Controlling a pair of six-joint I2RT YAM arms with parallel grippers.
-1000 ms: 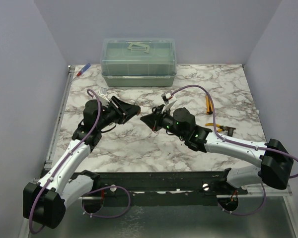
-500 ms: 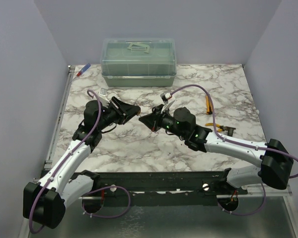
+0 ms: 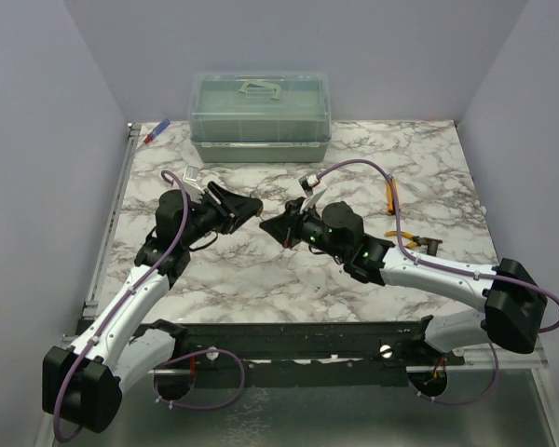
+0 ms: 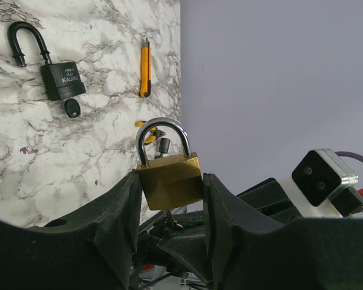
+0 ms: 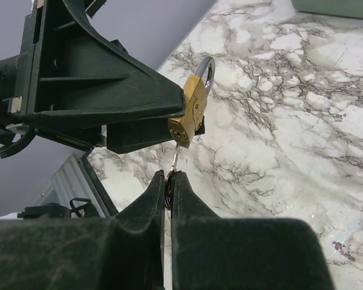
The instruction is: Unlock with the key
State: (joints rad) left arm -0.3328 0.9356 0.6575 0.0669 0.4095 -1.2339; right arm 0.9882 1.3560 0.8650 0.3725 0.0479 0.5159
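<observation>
My left gripper (image 4: 169, 194) is shut on a small brass padlock (image 4: 169, 180) and holds it above the table, shackle up and keyhole down. It also shows in the right wrist view (image 5: 191, 110). My right gripper (image 5: 169, 180) is shut on the key's black head. The key's thin metal blade (image 5: 176, 158) points up into the keyhole in the padlock's underside, and the blade also shows in the left wrist view (image 4: 167, 219). In the top view the two grippers meet tip to tip, left (image 3: 256, 207) and right (image 3: 270, 224), at the table's middle.
A black padlock (image 4: 63, 81) with another small key (image 4: 72, 109) at its base lies on the marble. A yellow utility knife (image 3: 389, 197) and pliers (image 3: 417, 242) lie at the right. A green lidded box (image 3: 260, 116) stands at the back, with a pen (image 3: 156, 131) at the back left.
Both grippers have hardly moved. Both grips are unchanged and the key stays at the padlock's keyhole.
</observation>
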